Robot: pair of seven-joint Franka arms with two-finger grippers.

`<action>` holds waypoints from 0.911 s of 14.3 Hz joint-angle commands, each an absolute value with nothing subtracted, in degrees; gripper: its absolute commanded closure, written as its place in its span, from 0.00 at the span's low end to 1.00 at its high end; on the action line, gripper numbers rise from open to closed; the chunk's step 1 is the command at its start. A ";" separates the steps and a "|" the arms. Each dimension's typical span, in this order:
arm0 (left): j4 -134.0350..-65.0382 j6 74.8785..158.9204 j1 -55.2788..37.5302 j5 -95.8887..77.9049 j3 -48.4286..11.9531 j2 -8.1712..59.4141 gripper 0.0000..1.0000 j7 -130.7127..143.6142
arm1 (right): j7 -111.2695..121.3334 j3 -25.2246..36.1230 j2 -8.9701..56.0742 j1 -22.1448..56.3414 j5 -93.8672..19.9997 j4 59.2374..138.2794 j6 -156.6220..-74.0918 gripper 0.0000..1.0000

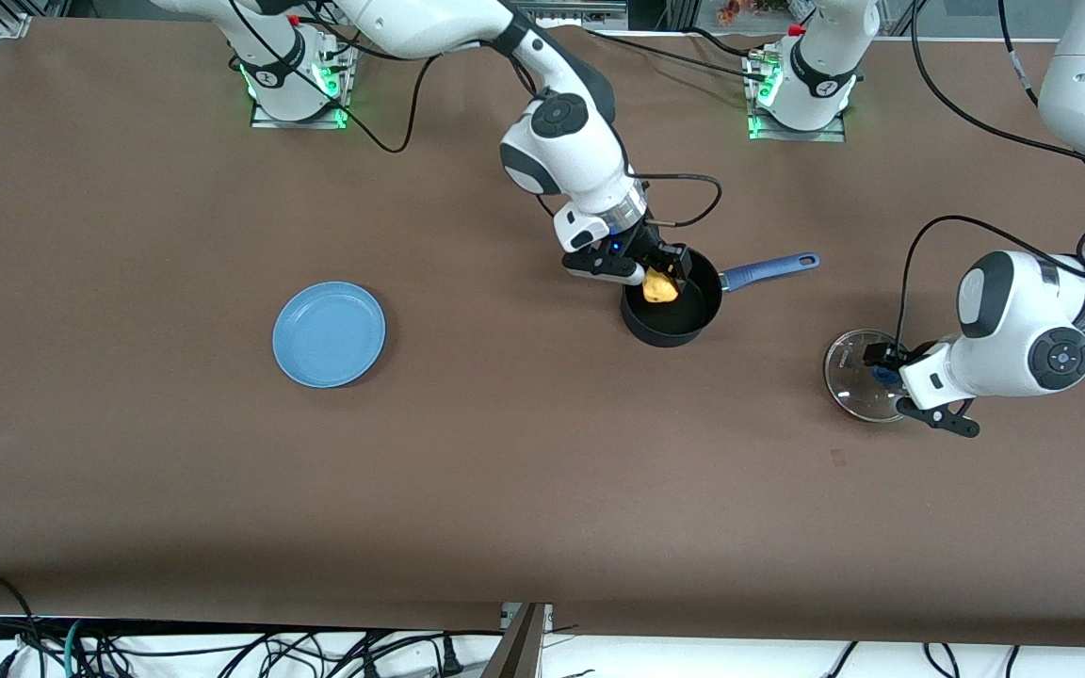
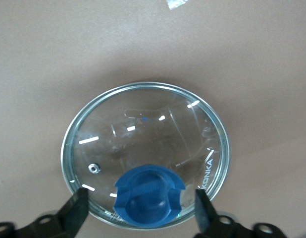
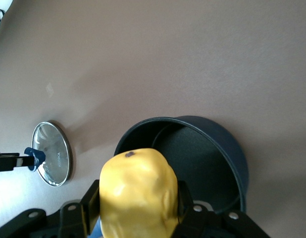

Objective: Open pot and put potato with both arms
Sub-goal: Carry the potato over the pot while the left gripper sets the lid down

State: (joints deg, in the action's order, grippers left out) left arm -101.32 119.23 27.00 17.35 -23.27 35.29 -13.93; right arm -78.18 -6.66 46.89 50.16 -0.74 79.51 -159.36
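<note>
Front view | brown table | blue plate | cables along edge

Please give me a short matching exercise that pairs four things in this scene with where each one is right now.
Things:
1. potato
2. lid
3. plate
4. pot

Places:
A. flat on the table under the open left gripper
B. alone, toward the right arm's end of the table
C. clamped in the right gripper
D. uncovered, between plate and lid

Pairs: 1-C, 2-A, 3-B, 4-D
</note>
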 commanded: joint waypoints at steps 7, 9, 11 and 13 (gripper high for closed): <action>-99.84 111.56 28.65 9.33 -24.96 25.69 0.00 -14.68 | -79.19 -6.15 49.75 51.68 -0.79 76.38 -160.84 0.36; -99.84 107.16 28.65 8.27 -25.31 20.16 0.00 -14.68 | -79.19 -6.15 50.10 51.77 -0.79 76.38 -160.84 0.36; -99.93 102.42 28.65 6.69 -25.49 14.36 0.00 -14.68 | -79.19 -6.15 50.10 51.94 -0.79 76.38 -160.75 0.35; -100.19 98.54 28.65 4.32 -25.58 9.25 0.00 -14.77 | -79.19 -6.15 50.10 52.21 -0.88 76.38 -160.75 0.35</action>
